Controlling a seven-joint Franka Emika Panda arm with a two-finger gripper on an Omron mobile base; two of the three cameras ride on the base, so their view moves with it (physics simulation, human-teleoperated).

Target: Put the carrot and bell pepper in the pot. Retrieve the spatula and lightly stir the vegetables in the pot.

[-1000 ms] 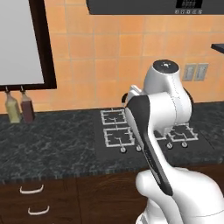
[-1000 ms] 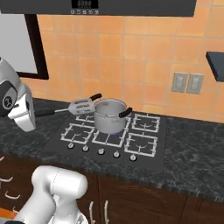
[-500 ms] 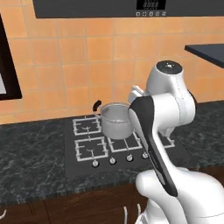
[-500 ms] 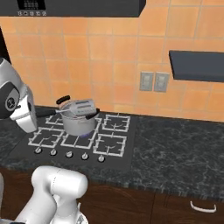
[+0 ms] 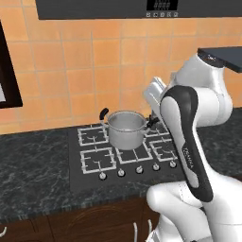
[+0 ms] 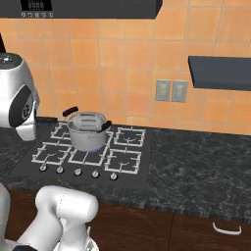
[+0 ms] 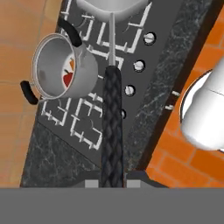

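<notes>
Spatula (image 7: 112,109) gripped by the closed gripper (image 7: 112,181).
Its pale blade (image 6: 88,118) is held over the pot (image 5: 126,129), which stands on the stove (image 6: 122,159) at its centre burner; carrot (image 7: 71,64) and pepper (image 7: 67,80) are seen inside the pot.

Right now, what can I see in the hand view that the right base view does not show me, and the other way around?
Hand view alone: the inside of the pot, with the red pepper and the orange carrot lying in it, and the tool shut on the spatula by its dark handle.

Right base view alone: the wall sockets and the dark shelf.

Both: the steel pot with its black handles, the stove with its knobs, the dark counter and the orange tiles.
</notes>
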